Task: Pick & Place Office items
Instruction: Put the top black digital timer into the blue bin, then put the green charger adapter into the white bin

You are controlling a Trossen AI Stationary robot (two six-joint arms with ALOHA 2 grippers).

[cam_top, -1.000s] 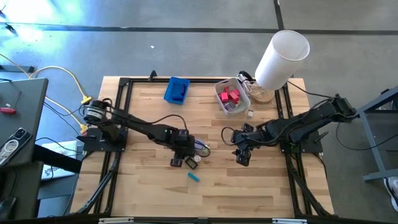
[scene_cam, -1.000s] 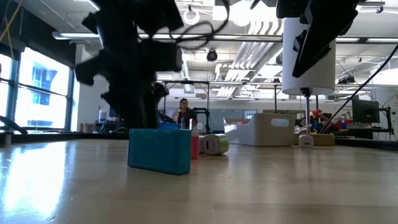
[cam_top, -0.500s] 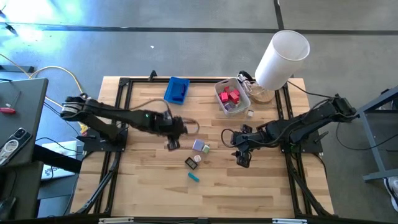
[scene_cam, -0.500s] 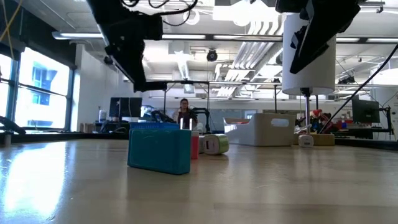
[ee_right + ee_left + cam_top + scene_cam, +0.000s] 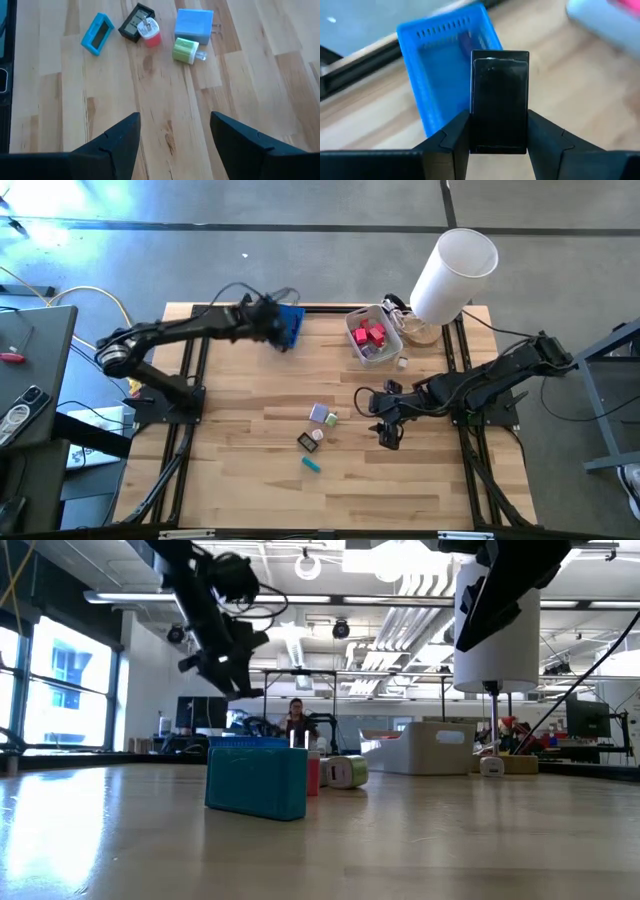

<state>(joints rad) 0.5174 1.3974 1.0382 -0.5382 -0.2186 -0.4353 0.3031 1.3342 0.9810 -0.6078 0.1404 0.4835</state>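
Note:
My left gripper [image 5: 272, 323] is at the table's far edge, over the near-left side of the blue tray [image 5: 440, 60], shut on a black rectangular block [image 5: 499, 95]. Several office items lie mid-table: a light blue block [image 5: 194, 26], a green piece [image 5: 185, 51], a red-and-white piece [image 5: 149, 32], a black piece [image 5: 134, 22] and a teal piece [image 5: 97, 33]. My right gripper [image 5: 175, 145] hangs open just right of them above the wood, with nothing between its fingers. My left gripper pinches the black block by its two long sides [image 5: 476, 125] between the two fingers, near the end closest to the wrist. Most of the block sticks out past the fingertips. The fingers slant downward. The block is lifted clear, in front of the blue tray.
A translucent white bin [image 5: 373, 336] with red and pink pieces stands at the far edge right of the tray. Beside it a tall white cylinder [image 5: 455, 273] rises at the far right corner. A black frame [image 5: 200, 360] runs round the tabletop.
My left gripper has swung from the cluster mid-table up and toward the far edge, to the blue tray, rolling its wrist on the way. It stays shut on the black block, which went with it, clear of the table. The other items lie as before.

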